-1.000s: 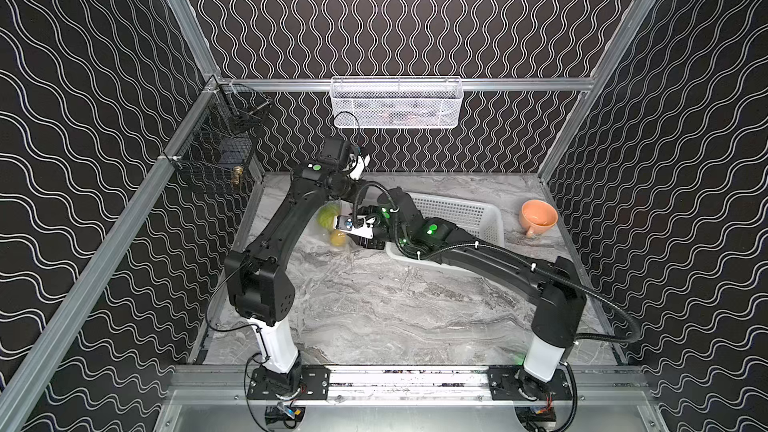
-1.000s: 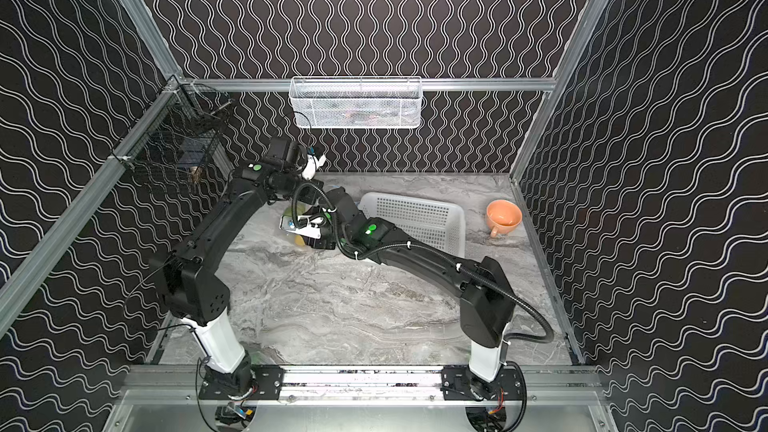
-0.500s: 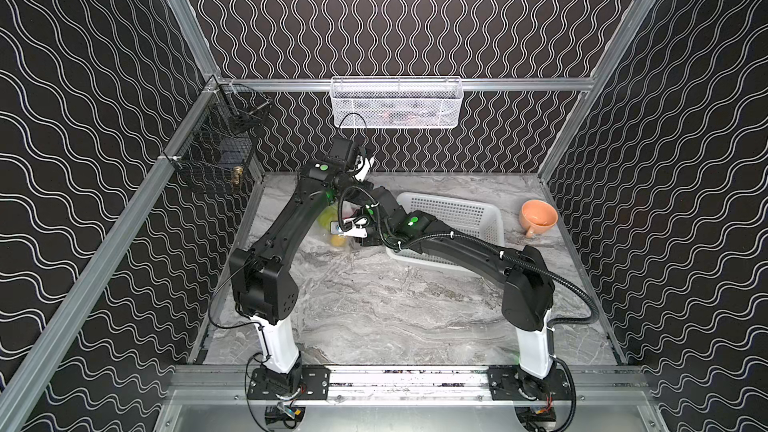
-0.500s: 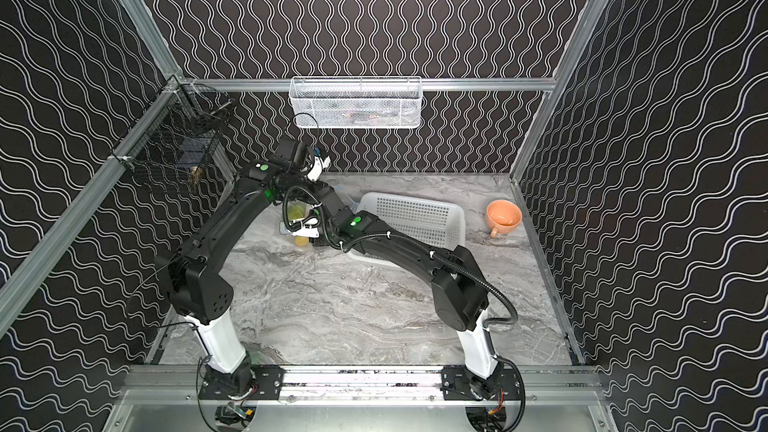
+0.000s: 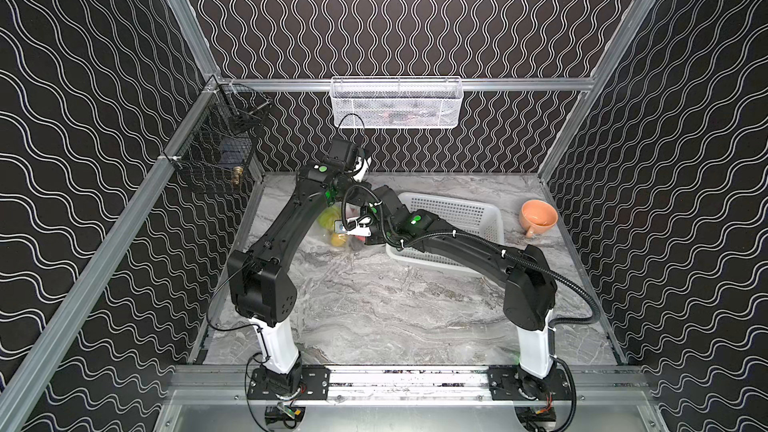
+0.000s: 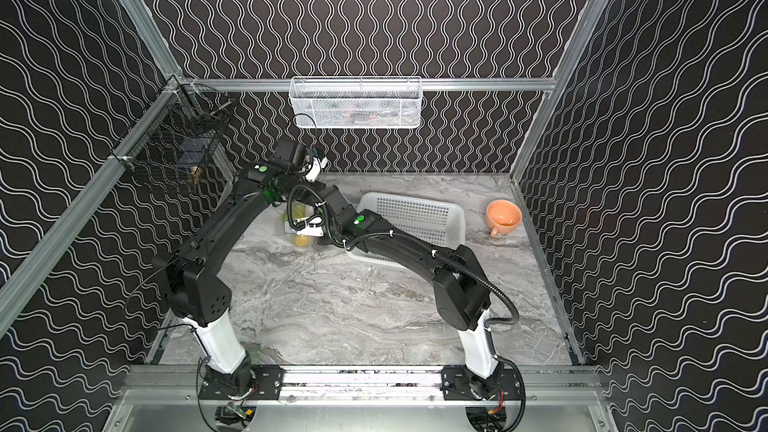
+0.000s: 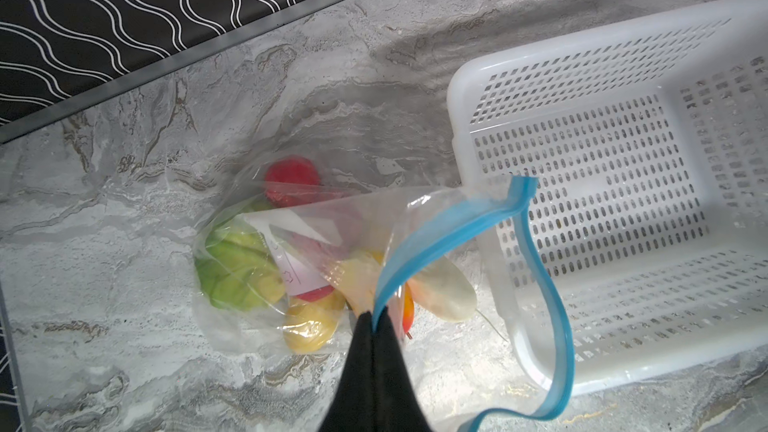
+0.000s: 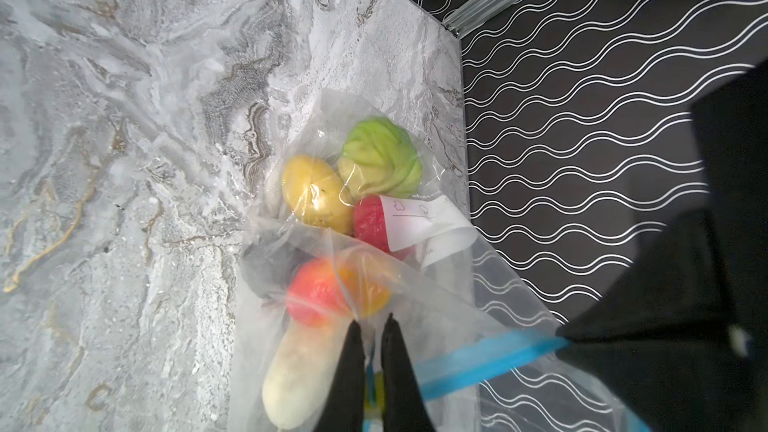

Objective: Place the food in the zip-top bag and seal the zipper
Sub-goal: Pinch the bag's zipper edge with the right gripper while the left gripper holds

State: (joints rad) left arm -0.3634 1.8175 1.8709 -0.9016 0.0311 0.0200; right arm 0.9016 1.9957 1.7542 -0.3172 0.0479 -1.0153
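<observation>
Grey marbled tabletop (image 5: 374, 305) fills the floor of a cell walled in black wavy pattern. Toward the far left of it lies the zip-top bag (image 7: 365, 218), just left of a white perforated basket (image 7: 582, 60); an orange cup (image 5: 538, 216) stands well apart at the far right. The food is inside the bag: a green cabbage (image 7: 237, 272), a strawberry (image 7: 291, 178), a lemon (image 7: 309, 324), a white radish (image 7: 444, 288) and a mango (image 8: 332, 288) (a dark shape beside the mango is too veiled by the film to name). The left gripper (image 7: 376, 320) has its jaws pressed together on the blue zipper (image 7: 440, 238). The right gripper (image 8: 371, 332) has its jaws nearly together, nipping the same mouth edge where a yellowish tab shows between its fingers. The mouth gapes, the zipper's two sides looping apart.
</observation>
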